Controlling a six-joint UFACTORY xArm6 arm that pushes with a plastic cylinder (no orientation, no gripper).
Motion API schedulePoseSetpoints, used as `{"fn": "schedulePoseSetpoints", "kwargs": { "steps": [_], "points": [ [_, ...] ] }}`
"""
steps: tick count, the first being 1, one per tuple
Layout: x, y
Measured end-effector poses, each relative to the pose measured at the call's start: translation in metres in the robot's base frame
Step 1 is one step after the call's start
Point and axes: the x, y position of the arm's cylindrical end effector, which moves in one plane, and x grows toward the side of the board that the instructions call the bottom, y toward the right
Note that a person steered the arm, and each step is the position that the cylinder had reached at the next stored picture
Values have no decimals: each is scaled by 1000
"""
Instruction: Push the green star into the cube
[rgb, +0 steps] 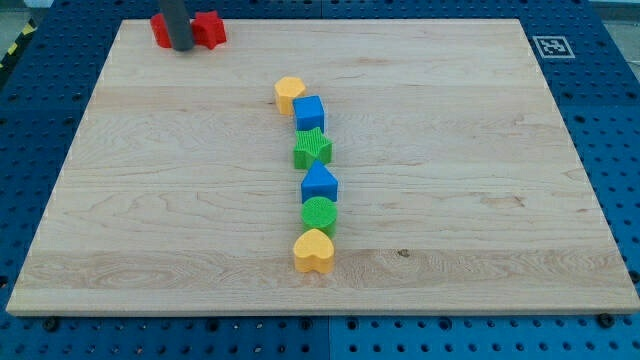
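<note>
Since green star (313, 148) sits mid-board, touching blue cube (310, 112) just above it, little travel needed. Looks light, rigid, likely slides easily; push its lower edge. My tip (182, 47), bare rod holding nothing, is top-left among red blocks (208, 29).

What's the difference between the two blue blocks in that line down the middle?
The blue cube is square-sided, while the other blue block comes to a peak, like a little house. The blue cube sits nearer the view's top, between the yellow block and the green star; the peaked one lies below the star, just above the green round block. Both share the same blue and similar size.
</note>
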Motion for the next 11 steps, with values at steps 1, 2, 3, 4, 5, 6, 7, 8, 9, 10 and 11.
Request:
{"fn": "schedulePoseSetpoints", "kwargs": {
  "steps": [1, 2, 3, 4, 5, 6, 7, 8, 9, 10, 11],
  "points": [
    [33, 16],
    [33, 65],
    [37, 145],
    [85, 239],
    [127, 251],
    [153, 243],
    [198, 243],
    [203, 234],
    [196, 211],
    [188, 198],
    [176, 198]
  ]
}}
